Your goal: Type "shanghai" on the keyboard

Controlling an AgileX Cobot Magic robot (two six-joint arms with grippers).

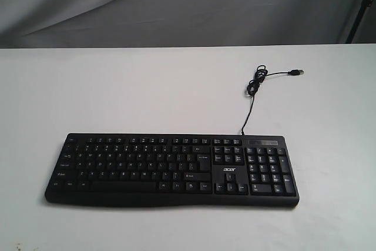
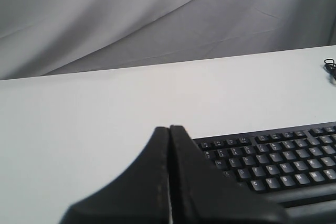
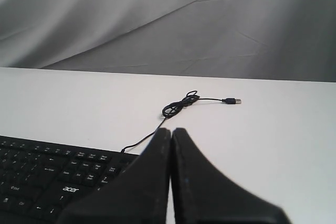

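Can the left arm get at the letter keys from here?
Probably yes. The left gripper is shut to a narrow tip, the keyboard lies uncovered ahead of it, and the cable trails off behind.

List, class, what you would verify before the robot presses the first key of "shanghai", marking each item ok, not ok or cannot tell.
1. The keyboard lies flat on the table, keys up: ok.
2. The left gripper has its jaws shut for poking: ok.
3. The right gripper has its jaws shut: ok.
4. Nothing lies on the keys: ok.
5. The USB plug is connected: not ok, it lies loose on the table.
6. The left gripper is lined up over S: cannot tell.
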